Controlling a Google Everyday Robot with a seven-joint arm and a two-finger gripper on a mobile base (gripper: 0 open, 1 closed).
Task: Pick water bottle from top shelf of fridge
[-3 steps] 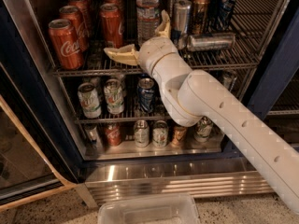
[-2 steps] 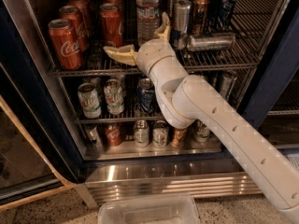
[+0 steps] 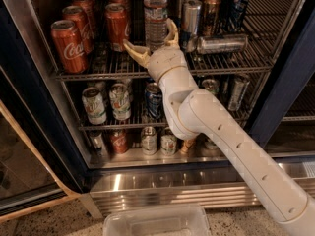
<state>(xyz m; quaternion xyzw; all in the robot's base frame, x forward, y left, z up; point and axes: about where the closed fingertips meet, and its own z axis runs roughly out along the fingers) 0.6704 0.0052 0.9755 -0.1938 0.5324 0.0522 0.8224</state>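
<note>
The water bottle point(image 3: 155, 11) stands upright near the front of the top shelf point(image 3: 98, 74) of the fridge point(image 3: 288, 87), between red cans and silver cans. My gripper point(image 3: 147, 34) is at the shelf's front edge, right at the bottle's lower part. It is open, with one tan finger point(image 3: 134, 50) to the bottle's left and the other finger point(image 3: 172, 32) to its right. The wrist hides the bottle's base, so I cannot tell whether the fingers touch it. My white arm runs down to the lower right.
Red Coca-Cola cans point(image 3: 69, 43) stand left of the bottle and tall silver cans point(image 3: 191, 16) right of it. One can point(image 3: 221, 44) lies on its side. Lower racks hold several cans. A clear plastic bin point(image 3: 157, 222) sits on the floor, and the open glass door point(image 3: 24, 161) is at left.
My gripper has moved in toward the bottle and turned, so its fingers now flank the bottle instead of lying flat in front of the shelf.
</note>
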